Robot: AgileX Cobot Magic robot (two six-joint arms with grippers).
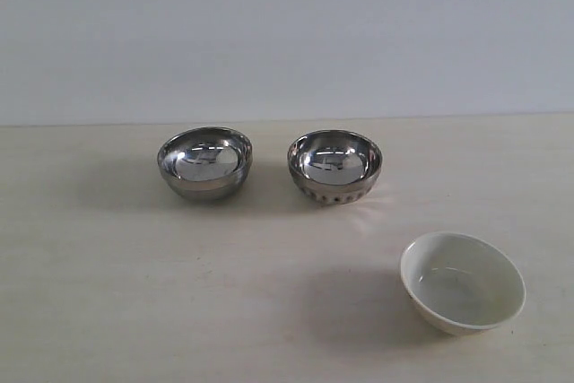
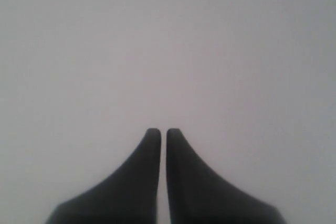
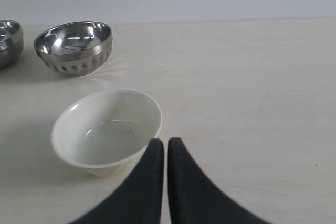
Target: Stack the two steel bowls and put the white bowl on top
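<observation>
Two steel bowls stand apart, side by side, on the table: the smooth steel bowl point(image 1: 205, 162) on the left and the dimpled steel bowl point(image 1: 334, 166) to its right. The dimpled steel bowl point(image 3: 74, 47) and a sliver of the smooth steel bowl point(image 3: 9, 42) also show in the right wrist view. The white bowl point(image 1: 462, 281) sits alone at the front right, upright and empty. My right gripper point(image 3: 166, 142) is shut, empty, held above the table short of the white bowl point(image 3: 106, 131). My left gripper point(image 2: 163, 132) is shut, holding nothing, facing a blank grey surface. Neither gripper shows in the exterior view.
The pale wooden table point(image 1: 134, 293) runs back to a plain light wall point(image 1: 287, 33). Bare tabletop point(image 3: 252, 93) lies beyond the right gripper.
</observation>
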